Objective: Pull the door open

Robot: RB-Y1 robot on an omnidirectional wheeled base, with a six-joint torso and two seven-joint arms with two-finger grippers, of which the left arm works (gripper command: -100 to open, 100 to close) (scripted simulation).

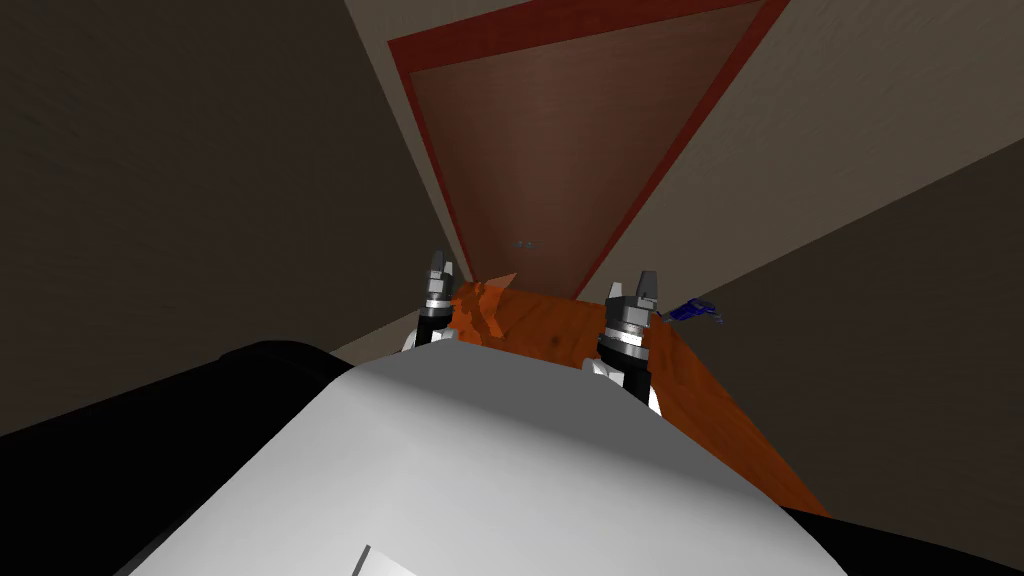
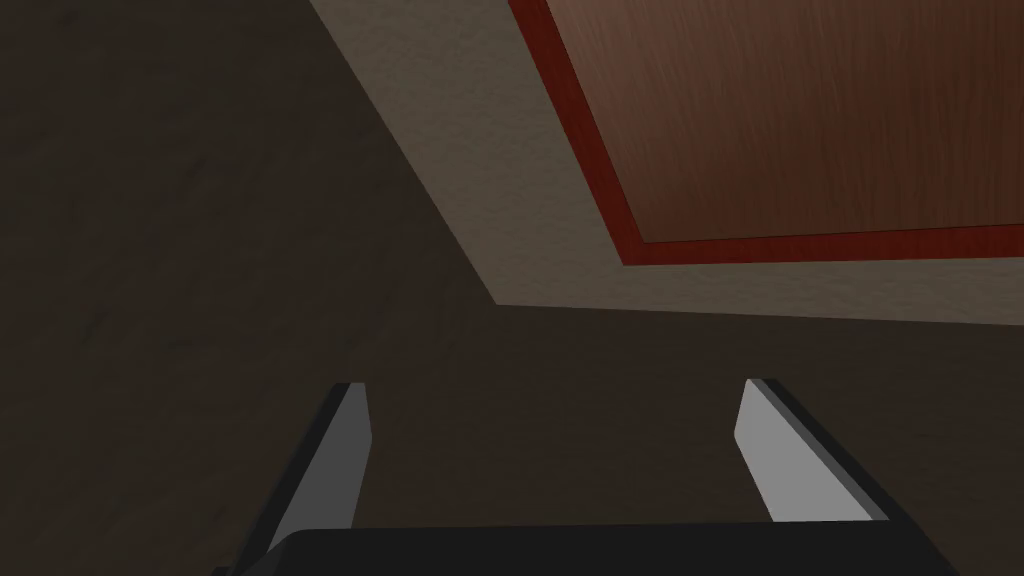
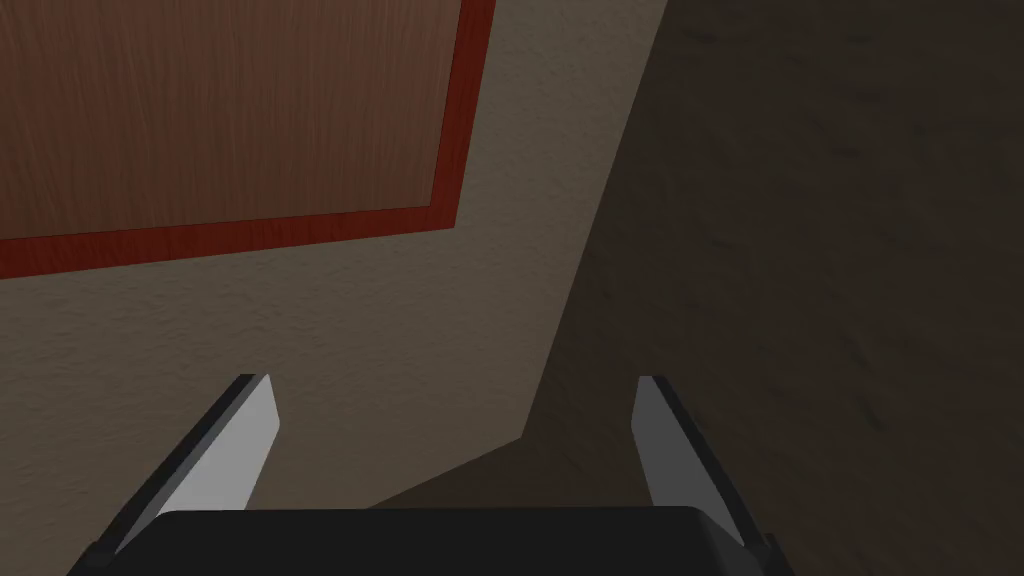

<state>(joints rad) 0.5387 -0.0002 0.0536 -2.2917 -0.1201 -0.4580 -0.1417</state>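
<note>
Door [image 1: 540, 150], brown in a red frame, appears shut and stands well ahead of both arms; left gripper [image 1: 440, 262] and right gripper [image 1: 645, 281] point toward it, fingers apart and empty, judged ready for its small handle [image 1: 525, 244].

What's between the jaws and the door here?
In the head view, a strip of orange floor runs from the jaws to the brown door.
</note>
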